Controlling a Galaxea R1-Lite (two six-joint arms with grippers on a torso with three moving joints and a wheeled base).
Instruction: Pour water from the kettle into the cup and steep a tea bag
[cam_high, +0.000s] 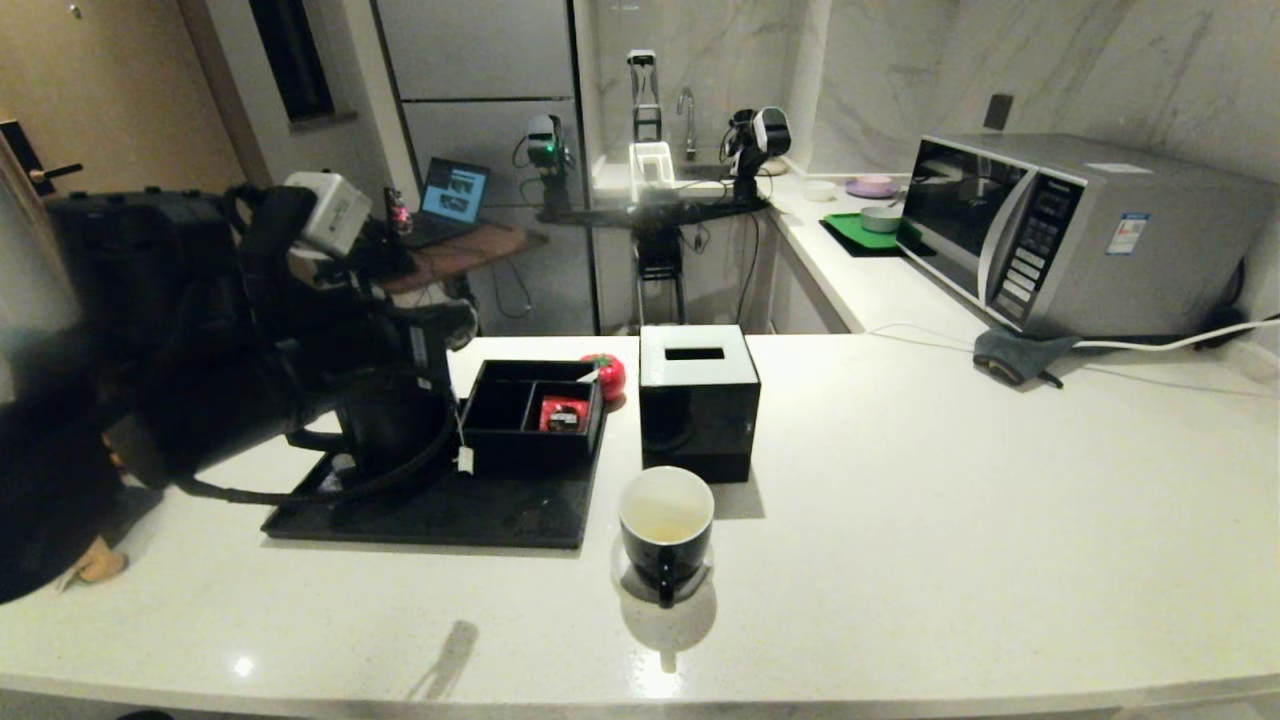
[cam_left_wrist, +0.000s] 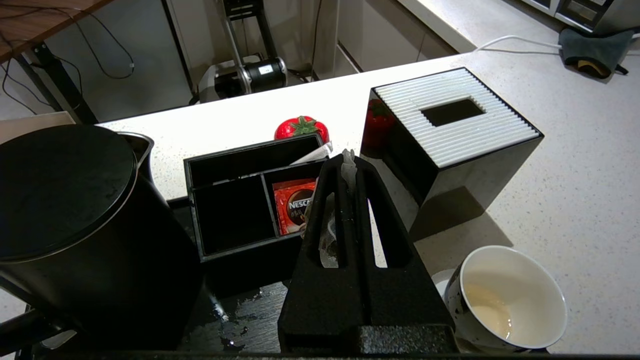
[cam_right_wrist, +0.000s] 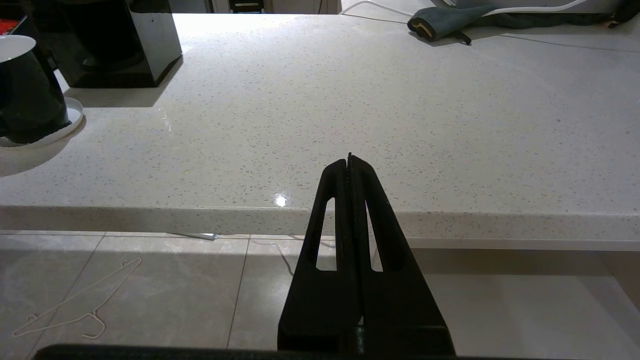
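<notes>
Overhead, left gripper (cam_left_wrist: 348, 159) pinched tight on tea bag (cam_left_wrist: 328, 235) above divided black box (cam_left_wrist: 240, 200), kettle (cam_left_wrist: 75, 220) beside it, cup (cam_left_wrist: 505, 300) with a little yellowish water (cam_left_wrist: 492, 316) nearby, right gripper (cam_right_wrist: 349, 161) closed, idle off the counter (cam_right_wrist: 350, 100) edge.

I find the matte black kettle (cam_left_wrist: 75, 220) upright on the far-left tray, lid shut. The glossy black cup (cam_high: 666, 525) stands near centre, holding shallow pale yellowish water (cam_left_wrist: 492, 315). The greyish-white tea bag (cam_left_wrist: 330, 230) hangs pinched above the tray.
</notes>
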